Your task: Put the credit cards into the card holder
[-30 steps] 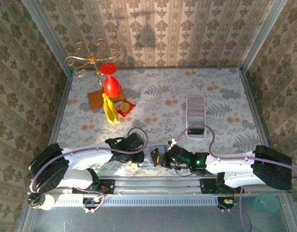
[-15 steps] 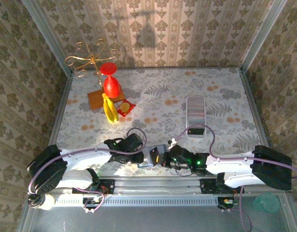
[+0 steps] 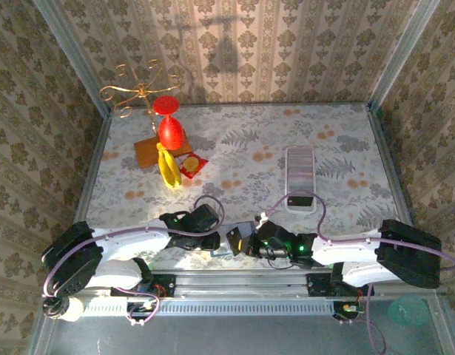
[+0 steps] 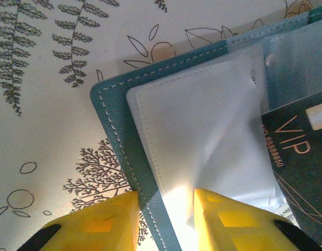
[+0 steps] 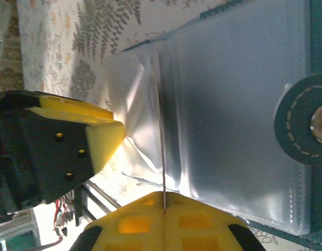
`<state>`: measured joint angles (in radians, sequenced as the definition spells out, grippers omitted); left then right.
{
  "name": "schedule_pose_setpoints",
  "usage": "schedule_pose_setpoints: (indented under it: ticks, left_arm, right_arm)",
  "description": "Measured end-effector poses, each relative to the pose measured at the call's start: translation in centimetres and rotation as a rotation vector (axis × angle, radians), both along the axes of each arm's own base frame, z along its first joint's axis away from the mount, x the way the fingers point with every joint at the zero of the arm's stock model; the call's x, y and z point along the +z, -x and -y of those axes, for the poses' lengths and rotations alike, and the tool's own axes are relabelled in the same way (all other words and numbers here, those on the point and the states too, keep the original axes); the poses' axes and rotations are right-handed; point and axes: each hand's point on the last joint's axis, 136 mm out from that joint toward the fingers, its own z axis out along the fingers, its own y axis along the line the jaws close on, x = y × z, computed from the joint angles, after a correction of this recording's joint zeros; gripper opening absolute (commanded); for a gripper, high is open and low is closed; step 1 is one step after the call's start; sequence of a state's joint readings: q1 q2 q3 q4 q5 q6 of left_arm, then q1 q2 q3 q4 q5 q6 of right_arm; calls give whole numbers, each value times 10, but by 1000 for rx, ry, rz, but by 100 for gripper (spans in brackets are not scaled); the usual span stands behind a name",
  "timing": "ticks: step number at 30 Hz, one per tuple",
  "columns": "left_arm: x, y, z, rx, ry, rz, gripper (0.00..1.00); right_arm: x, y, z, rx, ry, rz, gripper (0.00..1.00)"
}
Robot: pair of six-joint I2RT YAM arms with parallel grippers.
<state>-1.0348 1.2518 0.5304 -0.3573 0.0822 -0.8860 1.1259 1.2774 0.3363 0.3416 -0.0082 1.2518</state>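
The dark-teal card holder (image 4: 116,136) lies open near the table's front edge (image 3: 221,251), its clear plastic sleeves (image 4: 202,125) facing up. My left gripper (image 4: 166,196) is part open over the holder's edge and one sleeve, which is pulled up into a crease. My right gripper (image 5: 163,197) is shut on a dark green VIP credit card (image 4: 299,157). In the right wrist view that card is edge-on (image 5: 163,157), its far end at the lifted sleeve (image 5: 134,104). From above, the two grippers (image 3: 214,240) (image 3: 248,242) meet at the card (image 3: 234,239).
A pale rectangular object (image 3: 300,168) with a dark end (image 3: 301,201) lies right of centre. At the back left stand a gold wire stand (image 3: 135,92), a red goblet (image 3: 169,126), a banana (image 3: 168,168), a wooden board (image 3: 147,151) and a red packet (image 3: 191,164). Patterned walls enclose the table.
My right gripper has edged left with the card, bringing it closer to the holder. The left gripper has stayed where it was, still at the holder.
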Motion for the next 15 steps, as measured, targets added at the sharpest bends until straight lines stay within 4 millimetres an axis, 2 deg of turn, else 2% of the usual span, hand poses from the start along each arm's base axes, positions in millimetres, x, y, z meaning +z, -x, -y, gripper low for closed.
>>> schedule_pose_setpoints:
  ticks: [15]
  left_arm:
    - [0,0,0,0,1,0,31]
  right_arm:
    - [-1,-3,0,-2,-2,-1,0]
